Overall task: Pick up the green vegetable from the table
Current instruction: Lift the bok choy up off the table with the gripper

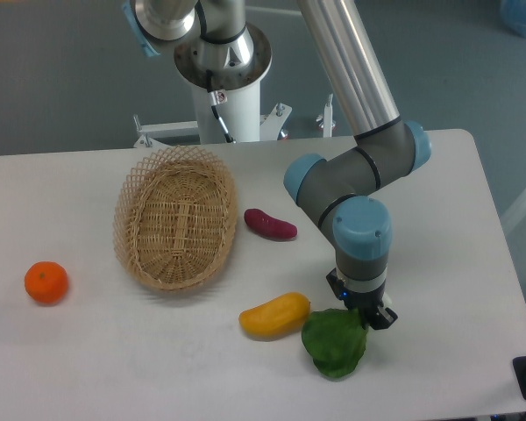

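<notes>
In the fixed camera view, the end effector [366, 314] pressed onto the upper right edge of the dark green leafy toy vegetable [334, 343] lying on the white tabletop [473, 263] just beside a yellow oblong vegetable [274, 315]. Whether it gripped, I cannot tell. The grasping step seemed in hand; next, a lift.

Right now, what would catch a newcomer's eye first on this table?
The grey-and-blue arm bends down at the table's right front, its end effector at the upper right edge of the green vegetable. A yellow piece lies just left of it, a purple one further back. A wicker basket fills the middle, with an orange far left.
</notes>
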Controlling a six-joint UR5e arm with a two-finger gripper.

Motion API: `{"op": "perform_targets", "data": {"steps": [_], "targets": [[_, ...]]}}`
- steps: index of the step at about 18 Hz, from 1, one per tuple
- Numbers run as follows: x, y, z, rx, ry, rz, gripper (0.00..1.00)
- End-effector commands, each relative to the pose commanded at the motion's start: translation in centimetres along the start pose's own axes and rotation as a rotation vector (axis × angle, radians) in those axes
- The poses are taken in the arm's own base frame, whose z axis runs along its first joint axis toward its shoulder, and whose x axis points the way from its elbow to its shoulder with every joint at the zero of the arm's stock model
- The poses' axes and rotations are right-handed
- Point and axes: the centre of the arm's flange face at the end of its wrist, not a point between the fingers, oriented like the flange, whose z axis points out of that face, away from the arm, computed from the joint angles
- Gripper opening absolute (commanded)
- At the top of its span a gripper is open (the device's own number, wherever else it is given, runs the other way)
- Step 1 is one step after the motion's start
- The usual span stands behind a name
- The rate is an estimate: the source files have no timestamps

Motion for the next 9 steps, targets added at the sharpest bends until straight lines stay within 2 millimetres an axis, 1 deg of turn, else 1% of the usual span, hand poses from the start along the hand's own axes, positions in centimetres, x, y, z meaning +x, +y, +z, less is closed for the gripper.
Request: {"op": "perform_targets", "data": {"steps": [1,2,3,4,7,9], "targets": [[-0.1,0.1,-0.4,0.000,-0.003,-0.002,0.11],[-0.4,0.4,-1.2,-0.001,-0.003,-0.005,0.11],[-1.1,1.2,-1.7,-0.007,0.013,-0.017,0.11],[-1.8,1.3,-2.4,-0.010,0.033,-0.019,0.11],[-4.6,1.0,-4.7,-0.013,0.075,-0.023,0.11],[-6.2,0.7,-5.2,-0.003,0.063,-0.049,0.12]]}}
